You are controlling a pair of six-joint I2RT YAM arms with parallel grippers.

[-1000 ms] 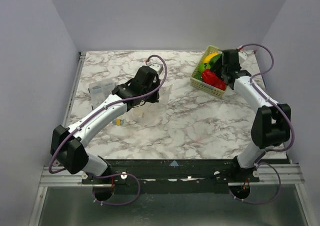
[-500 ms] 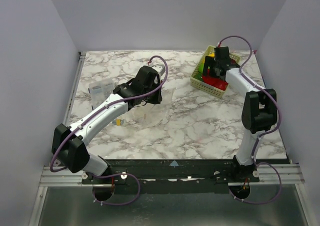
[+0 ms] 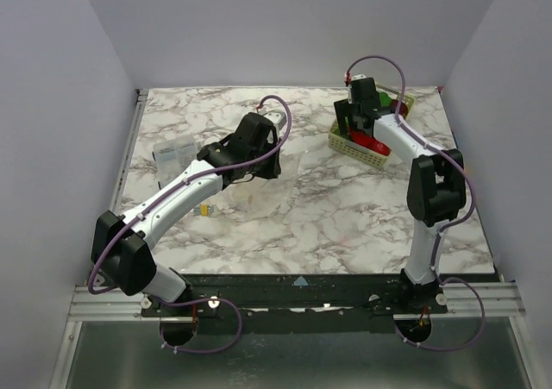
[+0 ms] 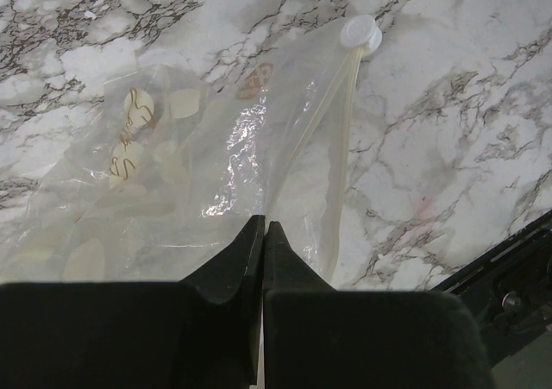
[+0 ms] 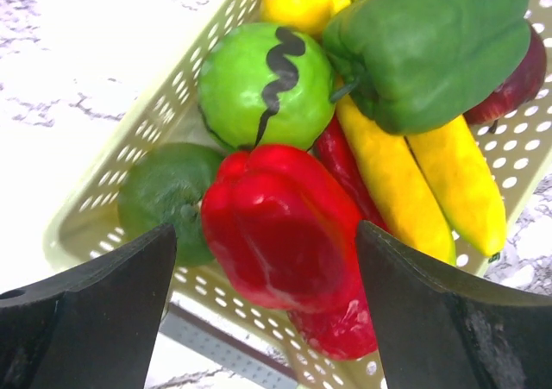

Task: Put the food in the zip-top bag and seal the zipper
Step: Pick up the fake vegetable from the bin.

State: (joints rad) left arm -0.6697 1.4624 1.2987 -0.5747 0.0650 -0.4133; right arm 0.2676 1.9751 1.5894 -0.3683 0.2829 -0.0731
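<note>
Right arm: it has swung left across the basket since a second ago, its elbow drawn in from the table's right edge. The left arm has barely shifted.
Table (image 3: 345, 216): marble-patterned, with both arm bases at its near edge.
Small yellow piece (image 3: 204, 209): lies alone on the marble just beside the left forearm, too small to identify.
Left arm pose: reaches forward and to the right, the wrist well above the middle of the table.
Left gripper (image 4: 263, 229): fingers pressed together, pinching the film of the zip-top bag (image 4: 216, 147).
Zip-top bag: hangs crinkled from the left gripper over mid-table, spreading away from the fingers; pale oval marks show through it on the left.
Zipper (image 4: 336, 130): a pale strip along the bag's right edge, ending at a white slider (image 4: 360, 33) at the far corner.
Clear packet (image 3: 171, 156): left of the left arm, apart from the bag.
Right arm pose: elbow raised, forearm angled back and left, wrist tipped down over the basket (image 5: 129, 156) at the far right.
Right gripper (image 5: 263, 238): fingers spread wide, hovering over the red pepper (image 5: 276, 225) with one on either side, touching nothing.
In the way: round green fruit (image 5: 267, 83) and dark green piece (image 5: 164, 191) crowd the pepper's left; banana (image 5: 414, 182) and green pepper (image 5: 431, 44) lie to the right and beyond.
</note>
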